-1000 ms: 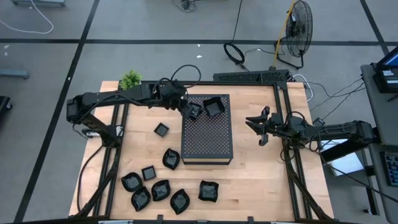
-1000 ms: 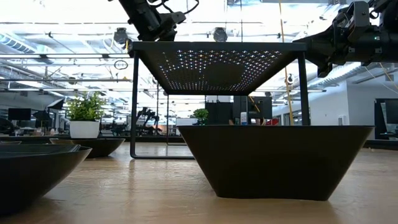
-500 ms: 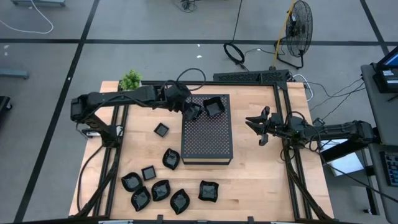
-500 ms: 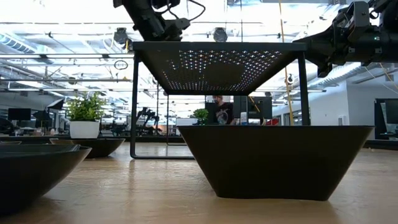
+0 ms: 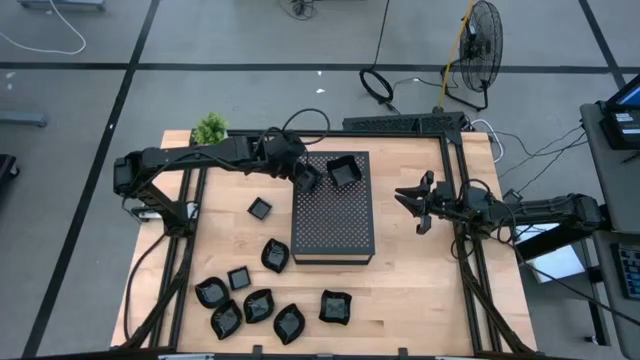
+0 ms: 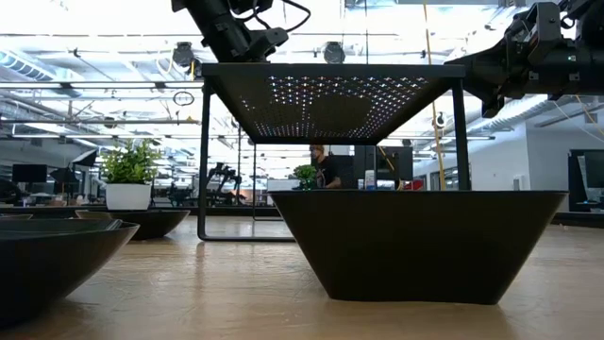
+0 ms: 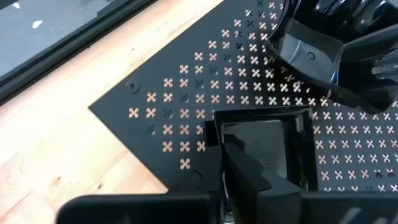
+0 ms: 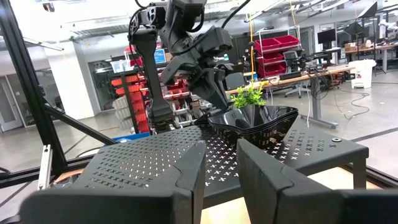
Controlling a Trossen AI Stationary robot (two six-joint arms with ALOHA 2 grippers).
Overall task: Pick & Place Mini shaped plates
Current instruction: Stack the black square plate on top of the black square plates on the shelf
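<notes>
The large dark perforated rectangular box (image 5: 333,207) stands as a raised platform in the middle of the pale wooden table (image 5: 420,290), its long axis running from the far edge toward the near edge. On its far end sit two of the small glossy black dishes: a wavy-rimmed one (image 5: 344,172) resting free, and just beside it, toward the left arm, a square one (image 7: 264,142) that lies right under the left gripper (image 5: 305,178). The left wrist view shows this square dish flat on the cross-punched top with one dark finger (image 7: 245,163) reaching down inside its rim; the jaws have closed down narrow, and they appear to pinch the dish's near wall, though the second finger is hidden, so I judge it a grip and not a certainty. The coming move turns on this: the square dish is at the jaws, so the left arm is plainly the one to act, while the wavy dish sits close enough to be knocked if the lift drifts sideways. The right gripper (image 5: 416,203) waits well off the box on its own side, fingers partly apart and empty. The other loose black dishes (image 5: 258,303) lie scattered on the table nearer the front, on the left arm's side.
</notes>
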